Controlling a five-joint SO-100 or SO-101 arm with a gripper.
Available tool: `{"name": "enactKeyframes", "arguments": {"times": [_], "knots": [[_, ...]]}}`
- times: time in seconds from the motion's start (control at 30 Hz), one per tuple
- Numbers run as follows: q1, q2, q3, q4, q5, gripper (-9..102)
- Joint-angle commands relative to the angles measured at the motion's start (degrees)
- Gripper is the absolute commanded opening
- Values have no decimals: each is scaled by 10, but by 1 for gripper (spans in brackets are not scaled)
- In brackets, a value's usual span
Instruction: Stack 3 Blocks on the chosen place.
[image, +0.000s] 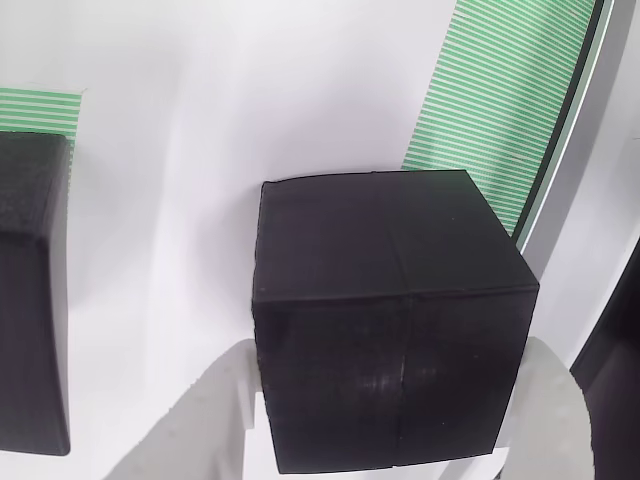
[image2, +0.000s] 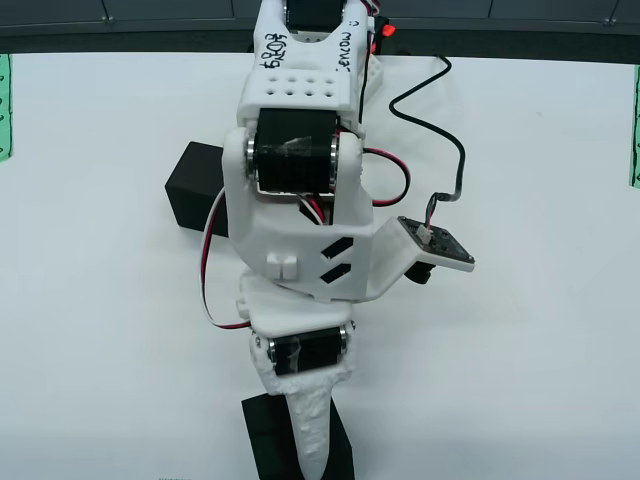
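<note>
The hand (image: 385, 400) has a black cube (image: 390, 320) between its two white fingers (image: 200, 420): in the wrist view one finger shows at the cube's lower left and the other at its lower right, both right against its side faces. Whether they are pressing it or only bracketing it cannot be told from these pictures, so the grip is uncertain. The cube sits square between them, one flat face towards the camera, its upper face visible from above.

Taking that cube as the landmark: a second black cube (image: 30, 290) lies to its left in the wrist view, well apart, with white tabletop (image: 170, 200) between. Just behind that second cube's top edge is a piece of green-and-white striping (image: 40, 108), which I judge to be the chosen place; the cube looks to stand on or right against it, though the contact is hidden. A long green-striped band (image: 500, 100) runs away behind the held cube to the upper right.

In the overhead view the hand (image2: 305, 430) reaches down over a cube (image2: 265, 440) at the bottom edge, and another cube (image2: 195, 185) rests beside the arm (image2: 300, 200).

The coming move turns on this: the target lies sideways to the left of the hand, so the cube must be lifted and carried across that way
</note>
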Motion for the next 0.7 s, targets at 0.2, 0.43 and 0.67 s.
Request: {"name": "enactKeyframes", "arguments": {"times": [0.2, 0.43, 0.67], "knots": [[13, 169, 44, 54, 5, 20], [25, 241, 77, 55, 6, 20], [23, 332, 207, 55, 40, 20]]}}
